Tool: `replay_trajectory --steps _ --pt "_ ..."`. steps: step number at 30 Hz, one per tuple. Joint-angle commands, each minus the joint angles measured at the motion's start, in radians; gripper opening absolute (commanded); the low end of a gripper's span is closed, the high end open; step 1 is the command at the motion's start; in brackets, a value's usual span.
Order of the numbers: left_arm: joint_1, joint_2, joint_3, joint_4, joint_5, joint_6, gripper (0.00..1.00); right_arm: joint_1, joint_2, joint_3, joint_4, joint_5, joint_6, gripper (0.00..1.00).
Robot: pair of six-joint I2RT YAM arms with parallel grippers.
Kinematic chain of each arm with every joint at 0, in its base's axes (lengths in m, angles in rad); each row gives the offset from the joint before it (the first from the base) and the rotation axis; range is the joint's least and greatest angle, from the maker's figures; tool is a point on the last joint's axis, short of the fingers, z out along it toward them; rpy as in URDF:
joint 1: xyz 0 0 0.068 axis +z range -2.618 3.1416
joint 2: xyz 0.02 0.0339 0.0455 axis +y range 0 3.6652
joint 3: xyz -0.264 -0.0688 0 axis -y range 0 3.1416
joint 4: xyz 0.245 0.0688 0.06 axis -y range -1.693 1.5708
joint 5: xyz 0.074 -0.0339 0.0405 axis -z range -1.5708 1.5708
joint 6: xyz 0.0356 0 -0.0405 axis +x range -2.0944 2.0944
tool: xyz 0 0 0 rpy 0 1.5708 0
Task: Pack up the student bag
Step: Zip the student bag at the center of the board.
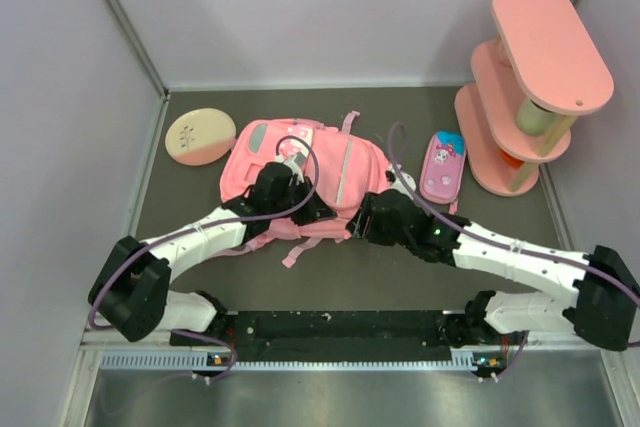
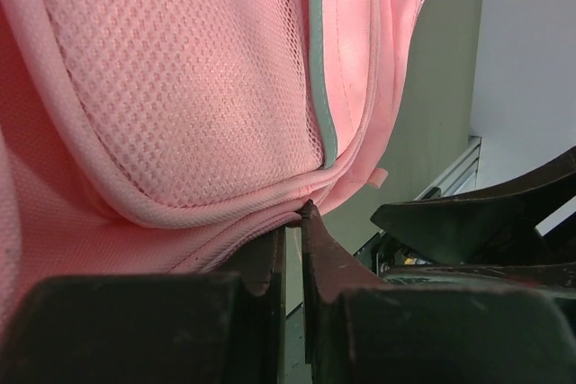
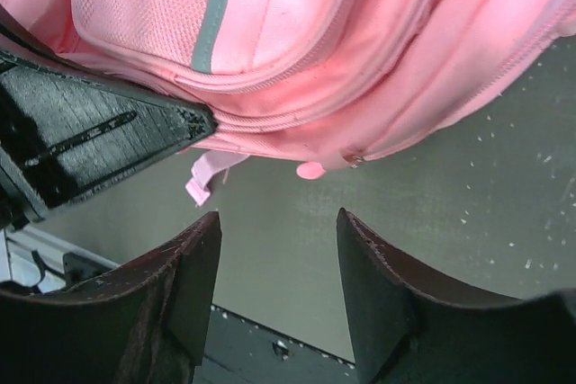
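- On the dark tabletop (image 1: 400,277), in the middle just beyond both arms, finding the student bag (image 1: 335,162) lying flat, pocket side up, its straps (image 1: 300,247) trailing toward the arm bases.
- Pressing the left gripper (image 2: 292,222) against the bag's piped seam below the mesh pocket (image 2: 180,87), jaws all but together. Not managing to tell whether any fabric is caught between them.
- Holding the right gripper (image 3: 279,222) just off the bag's edge, over bare table, jaws standing apart with nothing between. Keeping a rounded pink zipper pull (image 3: 312,170) just ahead of them.
- Judging the bag to be soft, limp and light, likely sagging and folding rather than lifting as one piece, with the mesh stretching under a pinch.
- Judging the firmer holds to be the piped seams, the zipper pull and the straps. Expecting one gripper to be anchoring the fabric while the other is drawing a zipper.
- Noting the cartoon pencil case (image 1: 442,167) lying near the bag's right side, the pink tiered shelf (image 1: 530,87) standing beyond it, and a round cream-and-pink dish (image 1: 200,137) lying off to the left.
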Motion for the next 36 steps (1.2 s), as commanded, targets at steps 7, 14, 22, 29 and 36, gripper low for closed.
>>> replay_trajectory --steps 7,14,22,29,36 --pt "-0.003 -0.042 0.057 0.057 0.059 0.035 0.0 0.08 0.202 0.169 -0.099 0.153 0.064 0.49" --pt "-0.001 -0.05 0.06 0.055 0.057 0.035 0.0 0.091 0.269 0.198 -0.143 0.185 0.109 0.43" --pt "-0.001 -0.042 0.06 0.061 0.073 0.038 0.0 0.089 0.318 0.215 -0.146 0.236 0.202 0.42" --pt "0.0 -0.033 0.064 0.064 0.085 0.041 0.0 0.091 0.383 0.258 -0.145 0.217 0.227 0.4" --pt "0.002 -0.025 0.061 0.073 0.097 0.041 0.0 0.091 0.412 0.267 -0.162 0.236 0.227 0.36"
